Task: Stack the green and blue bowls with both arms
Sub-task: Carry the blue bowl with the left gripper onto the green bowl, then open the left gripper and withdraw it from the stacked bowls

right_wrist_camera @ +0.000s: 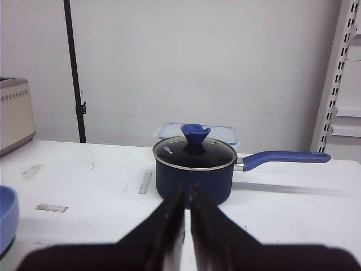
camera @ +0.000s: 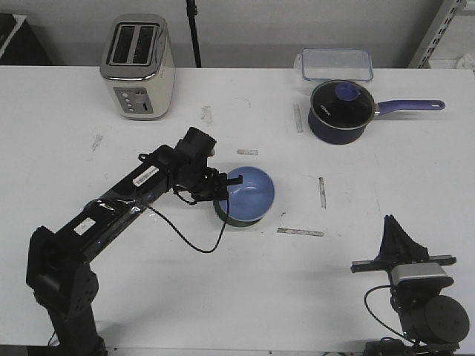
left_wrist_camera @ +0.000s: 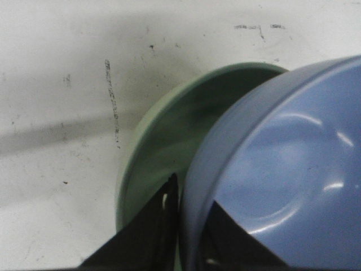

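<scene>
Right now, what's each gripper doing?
Left gripper: shut on the blue bowl rim, over the green bowl.
Right gripper: shut, holding nothing.

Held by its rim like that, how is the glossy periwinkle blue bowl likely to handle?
The blue bowl looks rigid, since the left gripper pinches only its rim. Bright highlights suggest a slick glaze, so it may slip. It sits tilted in the pale mint green bowl, so it will probably slide level on release.
</scene>
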You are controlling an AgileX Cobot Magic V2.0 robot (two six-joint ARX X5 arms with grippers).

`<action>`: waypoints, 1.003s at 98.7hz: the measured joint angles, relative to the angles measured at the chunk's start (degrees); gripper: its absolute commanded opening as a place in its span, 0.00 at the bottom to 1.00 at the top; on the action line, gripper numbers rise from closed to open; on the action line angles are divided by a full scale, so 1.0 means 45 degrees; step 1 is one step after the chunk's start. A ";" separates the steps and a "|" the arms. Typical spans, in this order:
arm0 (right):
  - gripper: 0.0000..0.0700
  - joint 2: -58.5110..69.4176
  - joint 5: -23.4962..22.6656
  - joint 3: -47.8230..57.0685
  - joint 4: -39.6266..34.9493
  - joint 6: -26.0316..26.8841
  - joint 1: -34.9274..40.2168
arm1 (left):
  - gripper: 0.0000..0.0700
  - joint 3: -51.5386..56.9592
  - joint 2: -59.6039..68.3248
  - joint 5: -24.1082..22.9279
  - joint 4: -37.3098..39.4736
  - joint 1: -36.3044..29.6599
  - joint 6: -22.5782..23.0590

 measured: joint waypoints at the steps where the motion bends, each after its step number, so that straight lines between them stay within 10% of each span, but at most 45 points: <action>1: 0.01 0.0000 0.0000 0.0000 0.0000 0.0005 0.0000 | 0.01 0.0000 0.0000 -0.0049 -0.0005 -0.0010 0.0000; 55: 0.01 0.0000 0.0000 0.0000 0.0000 0.0000 0.0000 | 0.37 0.0000 -0.0223 -0.0364 -0.0321 -0.0034 -0.0005; 99: 0.01 0.0000 0.0000 0.0000 0.0000 0.0005 0.0000 | 0.37 0.0000 -0.2327 -0.0374 -0.0772 0.0102 -0.0010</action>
